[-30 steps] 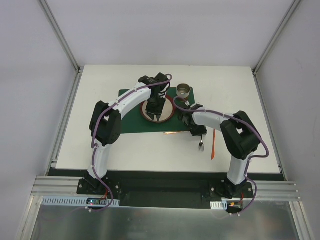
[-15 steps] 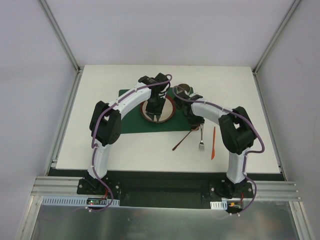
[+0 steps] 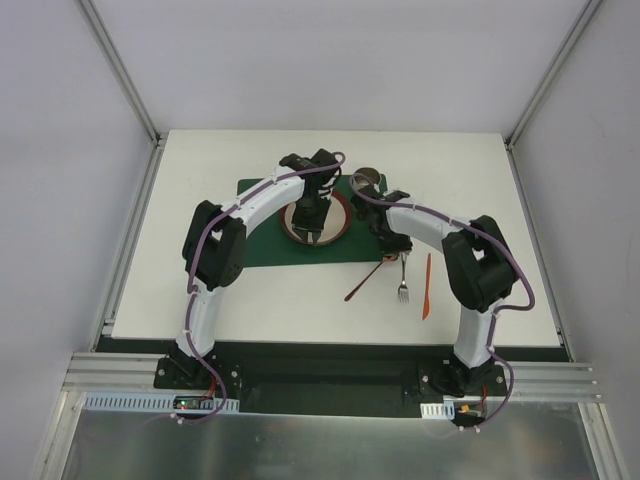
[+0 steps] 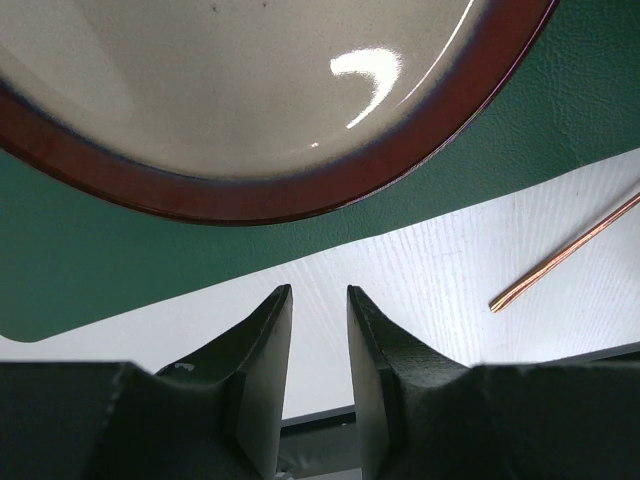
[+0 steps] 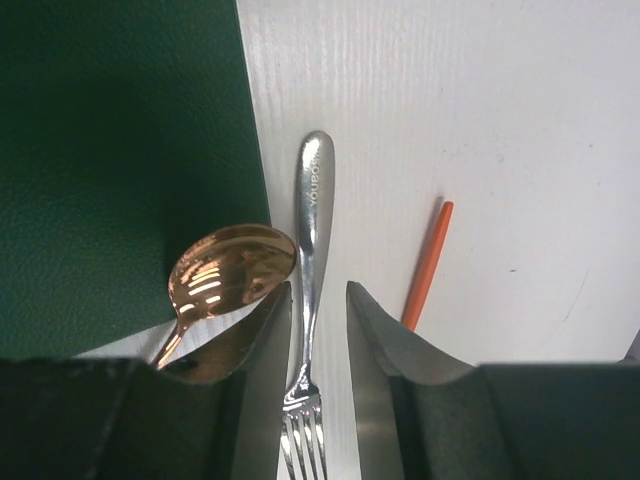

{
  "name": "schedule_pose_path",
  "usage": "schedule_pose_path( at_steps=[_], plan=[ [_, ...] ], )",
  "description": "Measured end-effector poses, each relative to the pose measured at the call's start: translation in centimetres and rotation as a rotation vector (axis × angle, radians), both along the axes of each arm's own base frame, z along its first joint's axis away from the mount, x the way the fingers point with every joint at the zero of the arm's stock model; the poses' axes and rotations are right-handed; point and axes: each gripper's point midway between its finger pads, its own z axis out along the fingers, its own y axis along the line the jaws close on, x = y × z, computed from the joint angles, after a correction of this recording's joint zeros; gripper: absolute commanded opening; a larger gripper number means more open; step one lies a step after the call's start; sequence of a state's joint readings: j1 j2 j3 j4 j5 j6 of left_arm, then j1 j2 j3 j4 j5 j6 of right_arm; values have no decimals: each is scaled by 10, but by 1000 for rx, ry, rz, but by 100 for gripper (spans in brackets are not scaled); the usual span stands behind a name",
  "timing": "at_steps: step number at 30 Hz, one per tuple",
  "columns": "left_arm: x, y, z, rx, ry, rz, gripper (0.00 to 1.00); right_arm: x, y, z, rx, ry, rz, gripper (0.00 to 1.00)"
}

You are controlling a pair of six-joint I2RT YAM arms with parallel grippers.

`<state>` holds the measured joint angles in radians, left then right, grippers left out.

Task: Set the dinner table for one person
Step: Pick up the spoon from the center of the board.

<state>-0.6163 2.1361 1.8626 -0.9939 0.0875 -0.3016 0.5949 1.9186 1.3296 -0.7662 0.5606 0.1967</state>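
Over the near rim of the plate (image 4: 250,90), your left gripper (image 4: 319,292) hangs with its fingers a narrow slot apart, holding nothing. Your right gripper (image 5: 318,288) shows the same narrow slot, poised above the fork (image 5: 315,190) handle. It seems not to clasp it, though the view is tight.

You have one plate, one green placemat (image 4: 90,260), one cup (image 3: 368,180), one fork, one copper spoon (image 5: 225,272) and one slim orange utensil (image 5: 428,260).

Both arms arc inward, wrists pointed down. The dinner table (image 4: 420,270) lies under everything, with the plate on the placemat and the fork and orange utensil on bare white to its right.
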Motion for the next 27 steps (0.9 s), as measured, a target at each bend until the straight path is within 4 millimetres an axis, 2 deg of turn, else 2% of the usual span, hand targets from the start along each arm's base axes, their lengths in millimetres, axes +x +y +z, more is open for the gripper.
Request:
schedule_pose_path(
  at_steps=[6, 11, 12, 15, 19, 27],
  plan=[
    [0, 0, 0, 0, 0, 0, 28, -5, 4, 20, 29, -43, -3, 32],
    [0, -1, 2, -2, -1, 0, 28, -11, 22, 35, 71, -89, 21, 31],
    [1, -1, 2, -4, -2, 0, 28, -13, 27, 35, 76, -90, 29, 26],
    [1, -1, 3, -4, -2, 0, 28, -20, 44, 31, 99, -89, 52, 21],
    [1, -1, 3, -3, -2, 0, 27, -28, 62, 21, 156, -98, 47, 21],
    [-1, 1, 1, 2, 3, 0, 27, -39, 80, 1, 246, -149, -59, 23]
  ],
)
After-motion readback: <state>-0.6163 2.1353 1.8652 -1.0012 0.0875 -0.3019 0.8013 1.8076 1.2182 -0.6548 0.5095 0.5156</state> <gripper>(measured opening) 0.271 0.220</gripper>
